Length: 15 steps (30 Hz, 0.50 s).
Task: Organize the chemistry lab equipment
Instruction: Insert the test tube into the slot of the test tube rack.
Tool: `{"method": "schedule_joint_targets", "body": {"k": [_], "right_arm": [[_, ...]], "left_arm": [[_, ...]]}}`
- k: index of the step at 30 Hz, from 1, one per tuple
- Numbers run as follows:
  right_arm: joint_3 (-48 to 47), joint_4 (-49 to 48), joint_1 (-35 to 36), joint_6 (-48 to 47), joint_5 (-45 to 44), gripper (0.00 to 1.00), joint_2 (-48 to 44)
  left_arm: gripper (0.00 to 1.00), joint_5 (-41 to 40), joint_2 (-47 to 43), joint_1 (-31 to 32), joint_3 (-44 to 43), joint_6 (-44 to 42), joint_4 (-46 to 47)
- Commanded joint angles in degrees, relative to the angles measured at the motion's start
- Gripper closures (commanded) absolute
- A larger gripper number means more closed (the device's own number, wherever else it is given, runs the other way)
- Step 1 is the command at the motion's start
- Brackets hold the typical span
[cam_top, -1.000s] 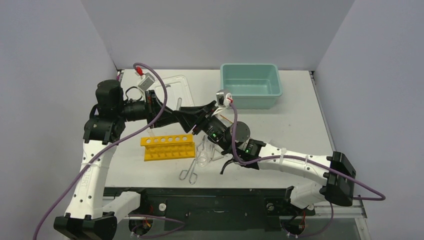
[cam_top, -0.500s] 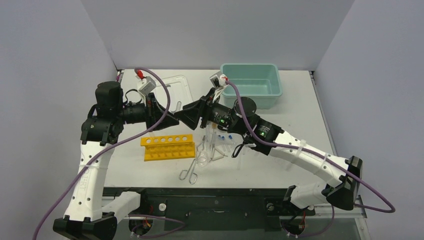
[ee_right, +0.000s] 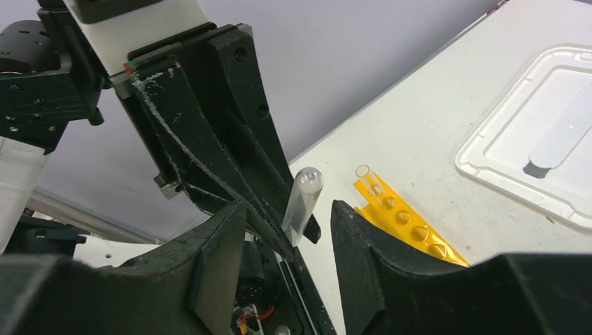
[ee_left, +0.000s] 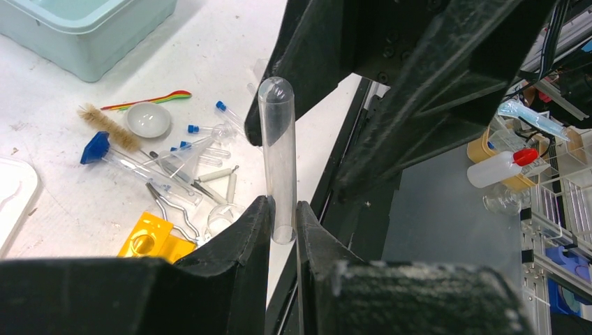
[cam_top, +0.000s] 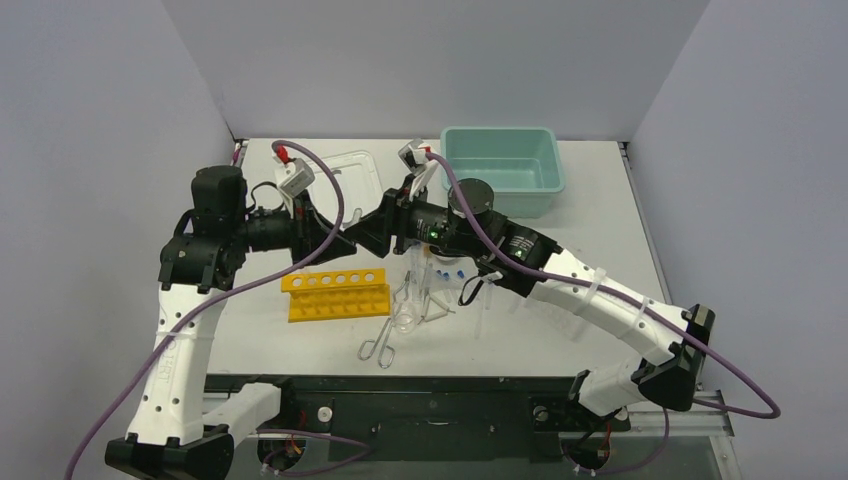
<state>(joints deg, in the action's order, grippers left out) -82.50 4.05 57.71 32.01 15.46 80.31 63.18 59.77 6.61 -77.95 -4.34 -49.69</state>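
no legible text, no labels, no numbers

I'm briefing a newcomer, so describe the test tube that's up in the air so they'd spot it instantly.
Over the white table, find where the two black grippers meet. The left gripper pinches a clear test tube by its open end, rounded tip toward the right gripper. No other tube is gripped.

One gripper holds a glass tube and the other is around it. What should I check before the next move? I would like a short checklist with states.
1. Left gripper grips the test tube near its open end: ok.
2. Right gripper open, one finger each side of the tube: ok.
3. Right fingers closed on the tube: not ok, they stand apart.
4. Yellow rack shows empty holes: ok.
5. Tube free of cracks: cannot tell.
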Motion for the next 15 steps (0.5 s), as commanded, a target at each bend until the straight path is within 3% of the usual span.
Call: {"method": "schedule_joint_targets", "body": {"k": [1,6,11,15], "right_arm": [[-4.7,4.1,-0.4,-2.3,-0.7,0.57,1.3],[-5.7,4.9,-0.4,-2.7,-1.9,0.63,2.0],[-6.4,5.0,-0.4,-3.6,-3.1,0.80,1.9],[-7.7,5.9,-0.7,-4.3,-3.1,0.88,2.3]], "left_arm": [[1.00,0.2,-0.9,0.2,-2.6,-2.1,-1.1],[1.00,0.1,-0.9,0.4,-2.7,-2.9,-1.9],[1.00,-1.6,-1.0,0.9,-2.8,-5.8,-4.3],[1.00,-2.2,-0.8,1.1,-3.1,-7.4,-6.2]]}}
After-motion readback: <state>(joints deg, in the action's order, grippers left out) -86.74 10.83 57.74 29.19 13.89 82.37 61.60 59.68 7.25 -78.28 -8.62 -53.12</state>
